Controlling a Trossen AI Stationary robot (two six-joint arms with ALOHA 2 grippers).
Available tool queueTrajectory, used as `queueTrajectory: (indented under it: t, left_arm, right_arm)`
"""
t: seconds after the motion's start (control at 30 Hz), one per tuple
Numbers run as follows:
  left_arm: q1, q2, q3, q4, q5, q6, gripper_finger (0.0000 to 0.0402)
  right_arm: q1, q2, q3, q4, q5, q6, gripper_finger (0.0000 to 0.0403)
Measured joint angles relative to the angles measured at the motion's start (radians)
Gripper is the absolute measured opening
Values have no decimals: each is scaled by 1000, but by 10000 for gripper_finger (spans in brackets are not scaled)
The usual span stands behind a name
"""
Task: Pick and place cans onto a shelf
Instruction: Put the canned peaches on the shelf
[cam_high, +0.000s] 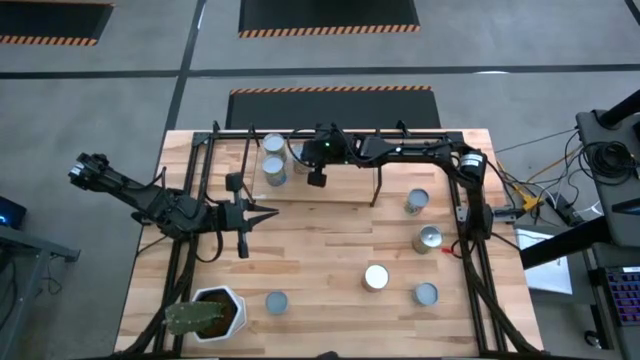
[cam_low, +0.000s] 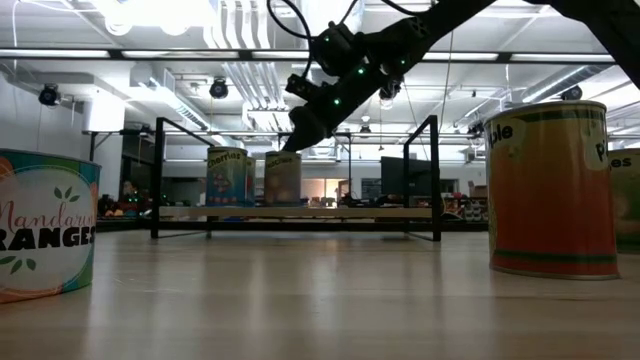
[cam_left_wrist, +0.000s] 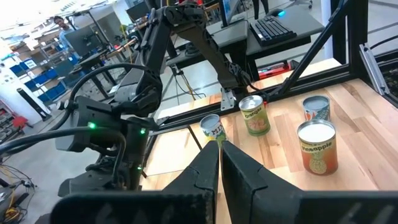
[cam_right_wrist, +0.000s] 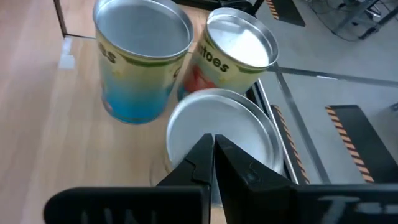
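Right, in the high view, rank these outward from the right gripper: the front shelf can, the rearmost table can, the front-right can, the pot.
1. Shelf can: just left of the right gripper.
2. Rearmost table can: off to its right, beyond the shelf.
3. Front-right can and pot: near opposite front corners, too close to call.

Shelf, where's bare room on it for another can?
The shelf is bare from its middle to its right end. Its left end is crowded: three cans clustered there, with the right claw beside them.
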Motion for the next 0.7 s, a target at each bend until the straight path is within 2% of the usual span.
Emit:
queueTrajectory:
  t: [0.4,0.7]
  left_arm:
    - [0,0,0,0,0,0,0]
    - [0,0,0,0,0,0,0]
  right_arm:
    - [7,-7,-1,5,-11,-5,9]
    - [8,-69,-1,-53,-5,-20,9]
